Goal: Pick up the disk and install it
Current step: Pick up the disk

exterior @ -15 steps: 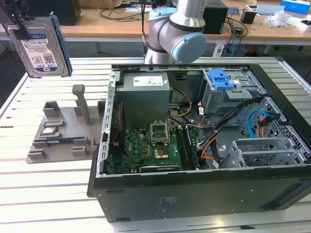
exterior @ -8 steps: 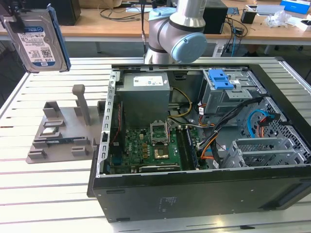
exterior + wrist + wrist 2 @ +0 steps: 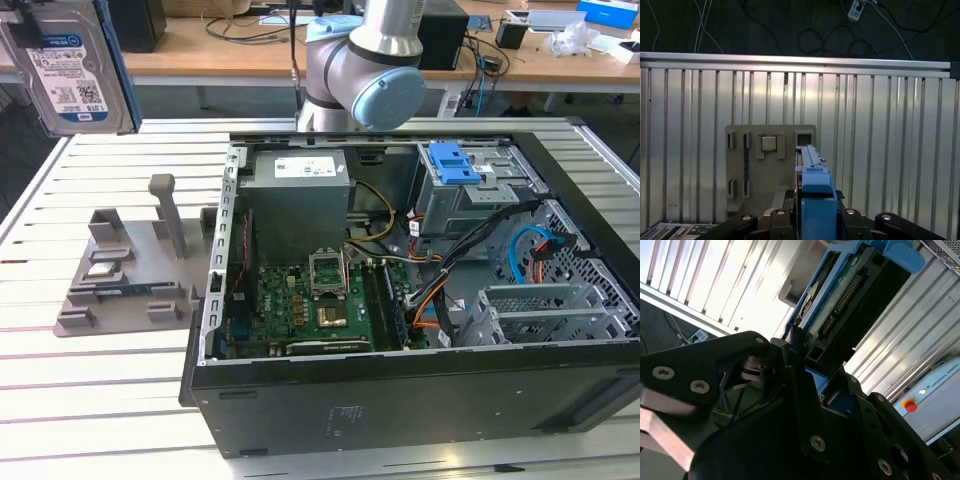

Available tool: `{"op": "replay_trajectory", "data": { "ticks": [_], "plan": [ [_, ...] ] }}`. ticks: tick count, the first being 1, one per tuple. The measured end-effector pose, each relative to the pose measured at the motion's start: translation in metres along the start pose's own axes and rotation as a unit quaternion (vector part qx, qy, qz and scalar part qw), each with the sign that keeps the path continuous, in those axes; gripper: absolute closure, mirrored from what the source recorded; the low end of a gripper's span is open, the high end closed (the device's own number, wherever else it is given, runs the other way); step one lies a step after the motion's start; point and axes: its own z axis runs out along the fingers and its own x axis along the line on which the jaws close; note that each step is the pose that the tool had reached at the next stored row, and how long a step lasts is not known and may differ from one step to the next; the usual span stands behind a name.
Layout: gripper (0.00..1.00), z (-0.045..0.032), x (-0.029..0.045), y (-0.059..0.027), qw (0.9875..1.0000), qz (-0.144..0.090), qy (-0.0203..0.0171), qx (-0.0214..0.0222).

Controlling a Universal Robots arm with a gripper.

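The disk (image 3: 68, 62), a flat silver metal rectangle with a white-and-blue label and a blue plastic bracket, hangs in the upper left of the exterior view. It is above the slatted metal table (image 3: 110, 400) and well apart from the open black computer case (image 3: 400, 405). In the first wrist view the black gripper (image 3: 815, 219) pinches the disk by its blue-framed end.

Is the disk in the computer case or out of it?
Out. The gripper holds the disk in the air, to the exterior view's left of the open computer case.

exterior view above the case (image 3: 400, 405); both wrist views close along the disk (image 3: 815, 192) (image 3: 837, 297)
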Motion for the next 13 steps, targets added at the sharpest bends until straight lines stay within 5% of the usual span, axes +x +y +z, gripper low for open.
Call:
{"op": "replay_trajectory", "data": {
  "ticks": [13],
  "plan": [
    [0.64, -0.0309, 0.0004, -0.0003, 1.0, 0.0, 0.0, 0.0]
  ]
}}
